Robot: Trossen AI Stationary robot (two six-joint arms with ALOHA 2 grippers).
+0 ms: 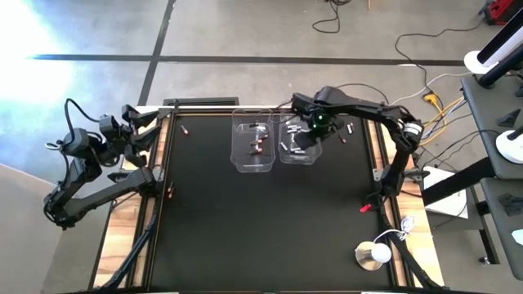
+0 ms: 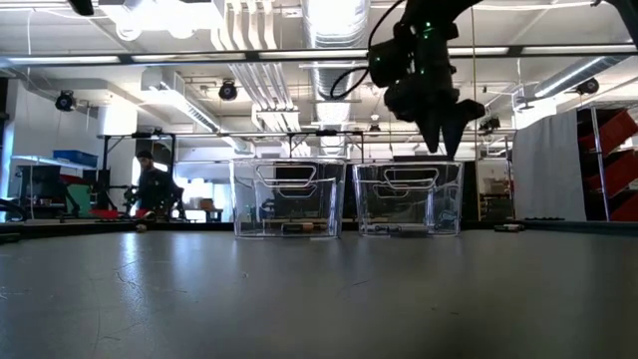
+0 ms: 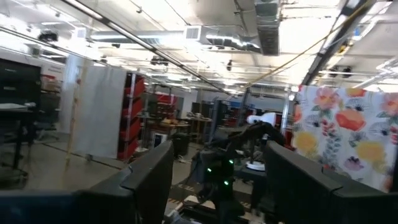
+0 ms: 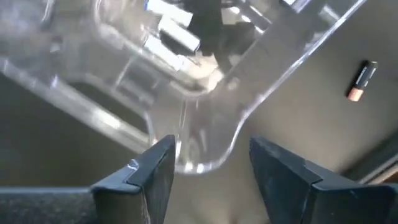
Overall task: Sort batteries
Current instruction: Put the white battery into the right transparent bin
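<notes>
Two clear plastic bins stand side by side on the black mat: the left bin [image 1: 253, 140] holds a few dark batteries, the right bin [image 1: 298, 140] several silvery ones [image 4: 177, 34]. My right gripper [image 1: 315, 126] hovers above the right bin's far right part [image 2: 444, 135], fingers pointing down, open and empty [image 4: 211, 168]. Its wrist view looks down on the bin's rounded corner. A dark battery with a copper end [image 4: 360, 81] lies on the mat beside that bin. My left gripper [image 1: 139, 122] waits raised at the table's far left corner, open [image 3: 217, 186].
Loose batteries lie scattered on the mat: one near the far left [image 1: 184, 129], one at the left edge [image 1: 170, 190], a few right of the bins [image 1: 347, 131]. A round white object [image 1: 374, 254] sits off the near right corner.
</notes>
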